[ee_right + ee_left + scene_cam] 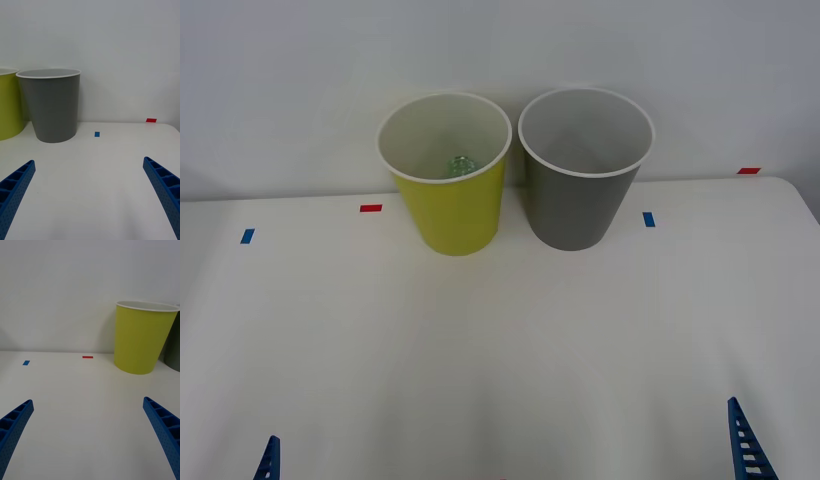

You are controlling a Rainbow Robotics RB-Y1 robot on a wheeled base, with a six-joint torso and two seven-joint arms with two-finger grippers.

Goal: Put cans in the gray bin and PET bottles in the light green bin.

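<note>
Holding nothing, spread wide apart, idling well above the table at the near edge: left gripper (88,435) at near left, right gripper (88,195) at near right, ribbed blue fingers (748,445) poking up. Farther off, standing side by side at the far middle: light green bin (450,205) on the left, gray bin (580,195) on the right, both smooth tapered plastic. Seemingly done already with one bottle (461,164), glinting at the green bin's bottom. Lying bare otherwise: matte white table (500,340).

The light green bin (450,215) and the gray bin (580,205) are set upright, side by side. A greenish, bottle-like object (461,165) is seen inside the green one.
</note>
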